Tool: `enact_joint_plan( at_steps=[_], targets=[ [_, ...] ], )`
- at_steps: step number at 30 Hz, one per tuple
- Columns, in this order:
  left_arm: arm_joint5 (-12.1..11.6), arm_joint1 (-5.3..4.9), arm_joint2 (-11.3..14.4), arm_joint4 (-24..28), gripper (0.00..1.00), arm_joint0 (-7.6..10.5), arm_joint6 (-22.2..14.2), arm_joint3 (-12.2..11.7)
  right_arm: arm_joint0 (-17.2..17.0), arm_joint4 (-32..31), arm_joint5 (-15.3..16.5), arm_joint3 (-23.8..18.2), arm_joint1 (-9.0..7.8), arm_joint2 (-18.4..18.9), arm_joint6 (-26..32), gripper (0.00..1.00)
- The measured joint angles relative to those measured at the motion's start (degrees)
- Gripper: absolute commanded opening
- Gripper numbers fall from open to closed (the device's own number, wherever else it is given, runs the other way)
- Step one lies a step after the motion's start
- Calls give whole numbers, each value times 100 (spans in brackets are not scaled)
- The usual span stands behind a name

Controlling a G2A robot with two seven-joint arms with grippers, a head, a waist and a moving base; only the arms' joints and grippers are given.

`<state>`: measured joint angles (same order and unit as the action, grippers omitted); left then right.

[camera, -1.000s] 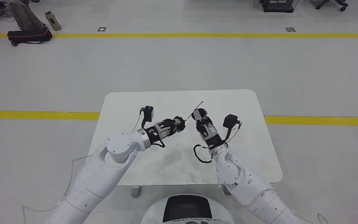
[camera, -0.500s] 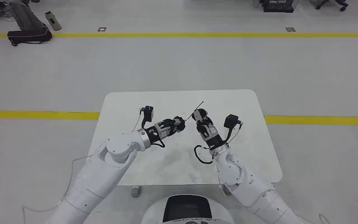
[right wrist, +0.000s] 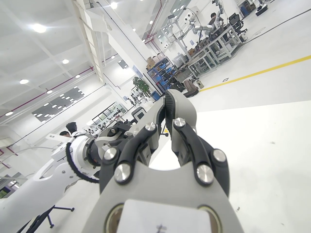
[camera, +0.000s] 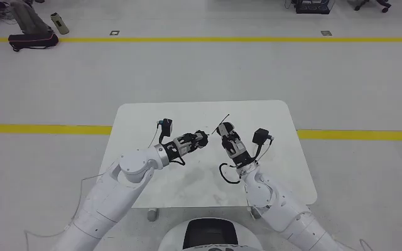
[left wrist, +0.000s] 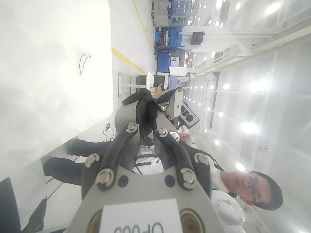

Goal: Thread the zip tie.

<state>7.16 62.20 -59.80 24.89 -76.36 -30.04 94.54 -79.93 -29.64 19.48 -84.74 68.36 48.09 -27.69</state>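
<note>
My right jaws are pinched shut on the zip tie (camera: 224, 119), above the middle of the tabletop (camera: 270, 116), its tail slanting toward the far edge. My left jaws, closed just beside, grip something dark. I'd align tail and head slowly.

Cut-off print on left end effector (left wrist: 145, 99) label (left wrist: 139, 215)

The right gripper (camera: 220, 128) and its zip tie (camera: 225, 119) have edged slightly rightward.

Thin dark zip tie (camera: 223, 118), tilted.
</note>
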Motion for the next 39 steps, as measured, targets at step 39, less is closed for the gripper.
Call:
enact_joint_plan(
  at_steps=[39],
  targets=[
    [0, 0, 0, 0, 0, 0, 0, 0, 246, 96, 0, 228, -71, -304, -194, 0]
  ],
)
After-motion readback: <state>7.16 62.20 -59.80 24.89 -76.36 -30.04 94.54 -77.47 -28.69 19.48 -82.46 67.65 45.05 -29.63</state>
